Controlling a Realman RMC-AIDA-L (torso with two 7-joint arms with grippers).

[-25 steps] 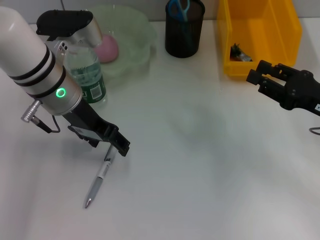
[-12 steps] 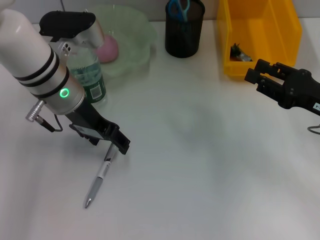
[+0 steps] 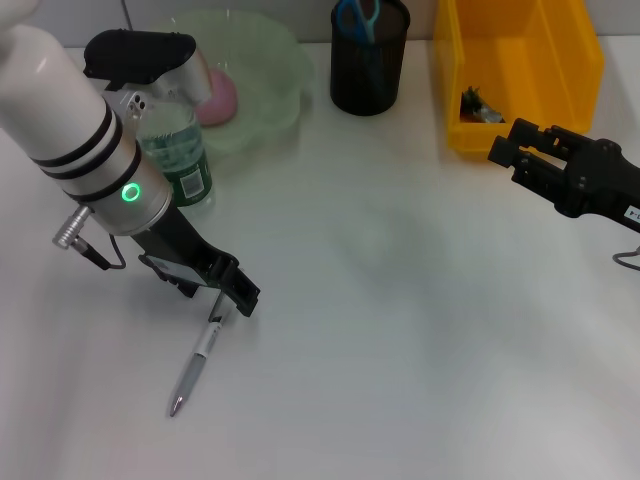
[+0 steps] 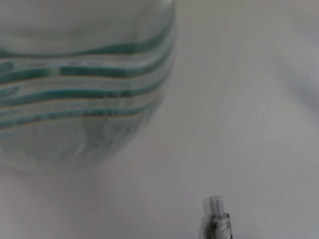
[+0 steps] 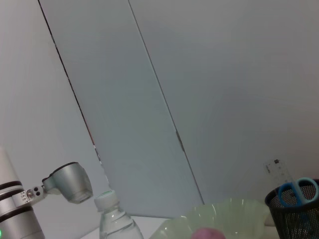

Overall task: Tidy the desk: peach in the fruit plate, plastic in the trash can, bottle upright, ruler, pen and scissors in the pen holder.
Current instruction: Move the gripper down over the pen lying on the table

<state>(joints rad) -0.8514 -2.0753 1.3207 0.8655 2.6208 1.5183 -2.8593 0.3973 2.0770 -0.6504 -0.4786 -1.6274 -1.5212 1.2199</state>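
A silver pen (image 3: 192, 366) lies on the white desk at the front left. My left gripper (image 3: 222, 292) hangs just over the pen's upper end, fingers apart on either side of it. The left wrist view shows the pen's end (image 4: 217, 219) and the bottle's base (image 4: 79, 84). The water bottle (image 3: 176, 160) stands upright behind my left arm. The pink peach (image 3: 216, 97) lies in the green fruit plate (image 3: 270, 70). Blue scissors (image 3: 356, 18) stand in the black mesh pen holder (image 3: 368, 62); the right wrist view shows a clear ruler (image 5: 279, 172) in it. My right gripper (image 3: 512, 148) is open and idle at the right.
A yellow bin (image 3: 520, 70) stands at the back right with crumpled plastic (image 3: 480, 108) inside, just behind my right gripper. A grey cable (image 3: 90, 250) hangs from my left wrist. White desk surface (image 3: 400, 330) stretches between the two arms.
My left arm has shifted slightly, with the gripper staying over the pen's upper end. The pen and my right arm have not moved.
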